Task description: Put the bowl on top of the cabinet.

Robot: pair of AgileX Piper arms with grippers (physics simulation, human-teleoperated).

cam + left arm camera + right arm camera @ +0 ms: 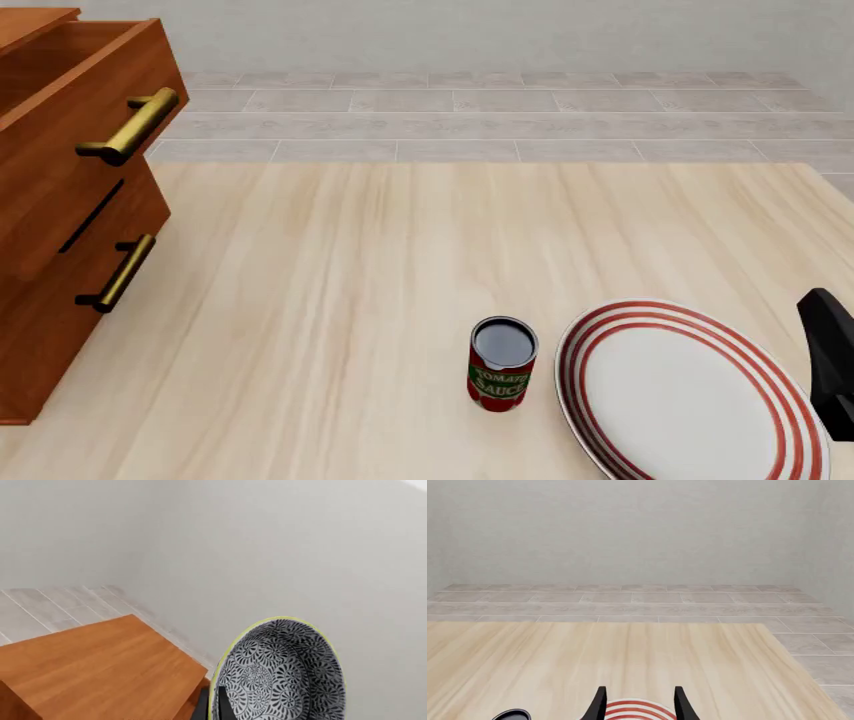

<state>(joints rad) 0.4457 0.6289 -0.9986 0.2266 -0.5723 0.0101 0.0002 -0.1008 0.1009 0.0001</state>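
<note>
In the left wrist view the bowl (283, 672), white with a dense dark floral pattern and a yellowish rim, fills the near corner. My left gripper (212, 707) is shut on its rim, with one dark finger (225, 709) inside the bowl and the other outside. Beyond the bowl lies the flat reddish-brown top of the cabinet (100, 662). The front view shows the cabinet (67, 230) at the table's left with brass handles, but neither the bowl nor the left arm. My right gripper (640, 692) is open and empty, low over the plate.
A flat white plate with red rings (687, 395) lies at the near right of the table, also seen as the plate (637, 711) under my right fingers. A tomato sauce can (503, 362) stands just left of it. The cabinet's top drawer front (100, 95) juts out.
</note>
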